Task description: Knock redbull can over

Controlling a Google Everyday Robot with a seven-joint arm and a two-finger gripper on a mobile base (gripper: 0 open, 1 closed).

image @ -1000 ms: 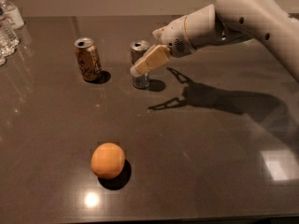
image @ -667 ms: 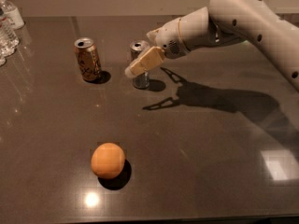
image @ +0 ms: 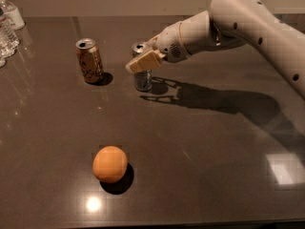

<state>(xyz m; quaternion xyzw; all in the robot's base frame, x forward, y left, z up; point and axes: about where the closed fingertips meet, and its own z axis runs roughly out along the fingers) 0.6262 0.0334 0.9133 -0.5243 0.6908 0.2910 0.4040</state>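
The redbull can is slim and silver-grey and stands upright on the dark table, left of centre at the back. My gripper comes in from the right on the white arm and sits right against the can's upper part, its tan fingers covering the can's middle from view. The can's silver top shows just behind the fingers.
A wider brown-gold can stands upright to the left of the redbull can. An orange lies near the front. Clear plastic water bottles stand at the far left edge.
My gripper has moved a little left and down against the redbull can's upper part. The can still stands upright in the same place.
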